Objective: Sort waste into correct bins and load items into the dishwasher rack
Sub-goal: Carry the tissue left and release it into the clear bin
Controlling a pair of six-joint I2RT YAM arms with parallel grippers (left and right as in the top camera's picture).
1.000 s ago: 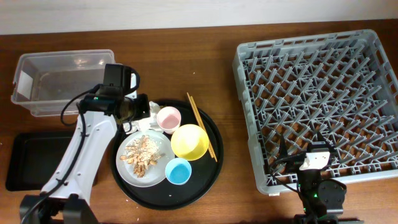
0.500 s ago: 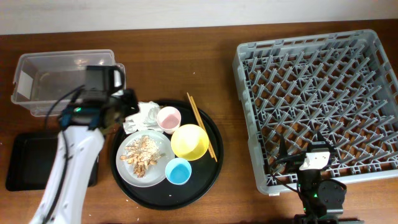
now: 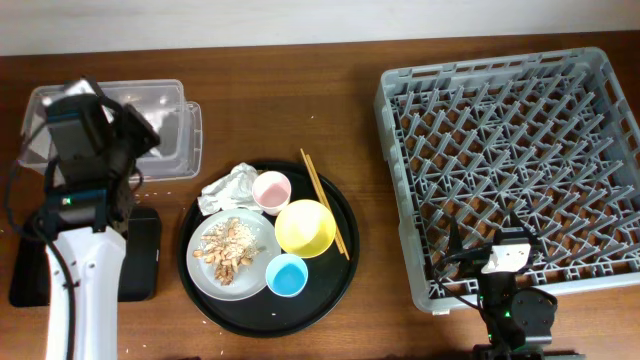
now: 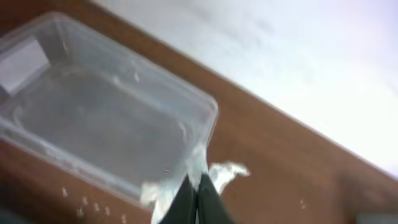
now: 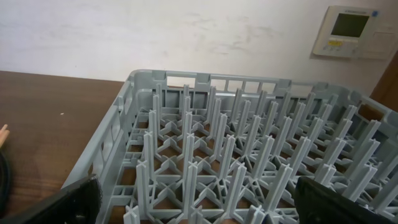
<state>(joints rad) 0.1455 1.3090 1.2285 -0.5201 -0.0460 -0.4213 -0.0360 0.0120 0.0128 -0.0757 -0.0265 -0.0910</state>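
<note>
My left gripper (image 3: 142, 130) hovers over the clear tub (image 3: 170, 100). In the left wrist view it (image 4: 198, 186) is shut on a small crinkled white scrap (image 4: 221, 171), which looks like a paper napkin, above the tub's near rim (image 4: 93, 168). On the round black tray lie the white napkin (image 3: 228, 187), pink cup (image 3: 271, 190), yellow bowl (image 3: 304, 227), blue cup (image 3: 287, 275), chopsticks (image 3: 324, 203) and the plate (image 3: 258, 274) with food scraps (image 3: 228, 248). My right gripper (image 3: 490, 250) is open and empty at the grey rack's (image 3: 510, 150) front edge (image 5: 202, 208).
The shallow black rectangular tray (image 3: 30, 265) lies at the front left, partly under my left arm. The round black tray (image 3: 340, 262) sits in the middle. The rack fills the right side. A wall runs behind the table.
My left arm swung left and back, from the napkin on the round tray to above the clear tub, jaws shut on the scrap. The right arm has not moved.
</note>
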